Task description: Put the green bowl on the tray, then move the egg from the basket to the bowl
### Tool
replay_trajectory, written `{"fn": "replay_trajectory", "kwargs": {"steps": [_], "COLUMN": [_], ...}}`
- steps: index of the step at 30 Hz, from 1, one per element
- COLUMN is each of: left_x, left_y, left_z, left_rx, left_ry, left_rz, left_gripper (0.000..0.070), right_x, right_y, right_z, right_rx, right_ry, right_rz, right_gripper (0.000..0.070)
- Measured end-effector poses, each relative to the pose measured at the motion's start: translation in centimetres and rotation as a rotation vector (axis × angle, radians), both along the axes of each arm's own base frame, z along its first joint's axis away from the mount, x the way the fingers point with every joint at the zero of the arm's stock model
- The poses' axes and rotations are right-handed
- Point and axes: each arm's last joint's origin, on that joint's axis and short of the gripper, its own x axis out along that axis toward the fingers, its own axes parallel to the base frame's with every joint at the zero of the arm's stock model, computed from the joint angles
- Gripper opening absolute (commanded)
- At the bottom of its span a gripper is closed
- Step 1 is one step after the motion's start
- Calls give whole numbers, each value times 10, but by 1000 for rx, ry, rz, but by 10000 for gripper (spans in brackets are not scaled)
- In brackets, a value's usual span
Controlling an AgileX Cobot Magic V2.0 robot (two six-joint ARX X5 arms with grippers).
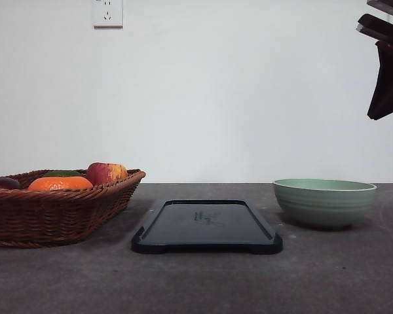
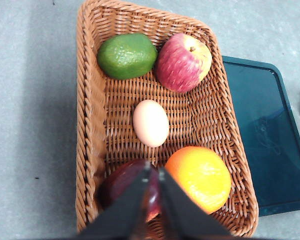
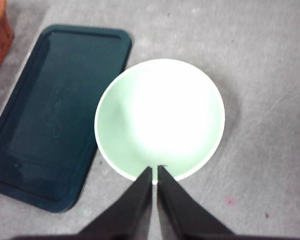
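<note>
- The basket sat at the left, holding the egg amid a lime, apple, orange and a dark red fruit; the left gripper hung above, jaws together, empty.
- The tray lay bare in the middle.
- The green bowl stood empty on the table at the right, just beside the tray; the right gripper hovered over its rim, closed on nothing.
- Step one looked unstarted: next, I'd say, open and take the rim.

Even bright light; green bowl interior overexposed; soft shadows.
</note>
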Motion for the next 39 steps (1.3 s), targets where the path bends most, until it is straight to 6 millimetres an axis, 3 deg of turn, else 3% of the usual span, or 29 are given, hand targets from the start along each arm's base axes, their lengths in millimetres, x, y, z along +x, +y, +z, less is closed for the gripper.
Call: {"fn": "replay_trajectory", "kwargs": {"steps": [2, 4, 13, 20, 29, 36, 39], "left_x": [0, 0, 0, 0, 0, 0, 0], "left_y": [0, 0, 0, 0, 0, 0, 0], "left_z": [0, 0, 0, 0, 0, 0, 0], "left_rx": [2, 2, 2, 2, 2, 2, 2], "left_ry": [-1, -1, -1, 0, 0, 0, 0], "left_rz": [-2, -2, -2, -2, -2, -2, -2], "left_gripper": [323, 353, 353, 353, 352, 352, 352], "right_x": [0, -1, 6, 41, 96, 121, 125], "right_y": [0, 0, -5, -18, -19, -19, -19], "right_z": [0, -1, -4, -11, -17, -43, -55], "right_rx": [-1, -1, -21, -38, -58, -67, -75], "right_ry": [7, 9, 73, 243, 288, 358, 395], "right_rz": [0, -1, -70, -133, -118, -113, -104], "right_gripper": [289, 289, 288, 288, 288, 286, 241]}}
